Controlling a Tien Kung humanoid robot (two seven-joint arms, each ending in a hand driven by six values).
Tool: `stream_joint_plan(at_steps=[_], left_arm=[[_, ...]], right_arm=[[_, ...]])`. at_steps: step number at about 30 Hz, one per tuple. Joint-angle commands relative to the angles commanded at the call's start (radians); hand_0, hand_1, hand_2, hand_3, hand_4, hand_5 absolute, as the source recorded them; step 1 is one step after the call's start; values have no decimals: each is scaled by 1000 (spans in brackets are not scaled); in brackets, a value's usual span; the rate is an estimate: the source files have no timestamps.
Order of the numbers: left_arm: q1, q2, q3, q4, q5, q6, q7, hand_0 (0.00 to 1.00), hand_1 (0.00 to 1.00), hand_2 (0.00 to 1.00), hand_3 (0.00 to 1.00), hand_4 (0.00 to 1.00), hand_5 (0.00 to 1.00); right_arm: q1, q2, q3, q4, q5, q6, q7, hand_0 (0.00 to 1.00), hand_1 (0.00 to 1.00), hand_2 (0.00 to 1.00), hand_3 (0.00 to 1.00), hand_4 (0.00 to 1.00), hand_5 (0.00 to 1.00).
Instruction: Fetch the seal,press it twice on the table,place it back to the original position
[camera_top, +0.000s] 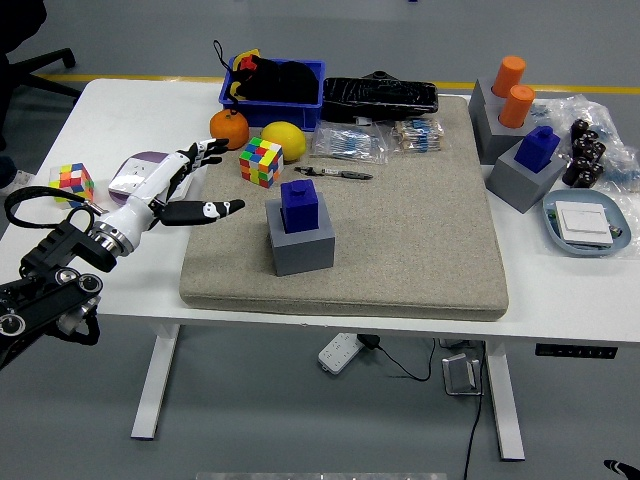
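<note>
A blue seal (300, 204) stands upright in a grey block holder (302, 246) on the grey felt mat (400, 240), left of the mat's middle. My left hand (195, 185) comes in from the lower left and hovers over the mat's left edge, a short way left of the seal and apart from it. Its fingers are spread, the thumb (210, 211) points toward the holder, and it holds nothing. My right hand is out of view but for a fingertip at the bottom right corner.
A Rubik's cube (261, 161), an orange (229, 126) and a lemon (283, 137) lie behind my hand, with a blue bin (300, 98) beyond. A pen (335, 173) lies behind the seal. Grey holders with blue (528, 170) and orange seals (505, 95) stand at right.
</note>
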Motion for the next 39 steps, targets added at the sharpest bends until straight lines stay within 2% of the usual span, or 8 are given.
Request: stream_joint_plan(at_steps=[9, 18, 26, 27, 32, 33, 38, 39], left_arm=[[-19, -50, 14, 15, -3, 4, 1, 952, 922, 940, 943, 998, 217], [-46, -133, 32, 94, -9, 16, 3, 952, 921, 938, 945, 998, 199], [-61, -183, 50, 143, -26, 21, 4, 952, 924, 939, 944, 998, 191], [-62, -188, 51, 147, -26, 23, 4, 953, 924, 927, 948, 998, 136], [-59, -209, 54, 168, -26, 39, 5, 953, 924, 927, 948, 998, 136], [-59, -212, 54, 170, -26, 41, 5, 952, 896, 882, 946, 960, 2], [-53, -226, 53, 173, -20, 57, 1, 952, 896, 882, 946, 960, 2], [-53, -228, 54, 175, -19, 59, 1, 940, 854, 837, 940, 940, 2]], right_arm=[[0, 5, -7, -1, 4, 1, 0, 854, 770, 709, 740, 789, 564], [-1, 7, -14, -1, 10, 1, 0, 855, 770, 709, 740, 789, 563], [-1, 9, -25, -1, 16, 2, 0, 855, 770, 709, 740, 789, 563], [0, 9, -24, -1, 16, 1, 0, 855, 770, 709, 741, 790, 564], [0, 10, -25, -1, 18, 1, 0, 855, 770, 709, 741, 790, 564], [0, 10, -25, -1, 18, 1, 0, 855, 770, 709, 740, 790, 564], [-1, 11, -30, -2, 20, 2, 0, 855, 770, 709, 740, 790, 564], [-1, 11, -30, -2, 21, 2, 0, 855, 770, 709, 740, 790, 563]])
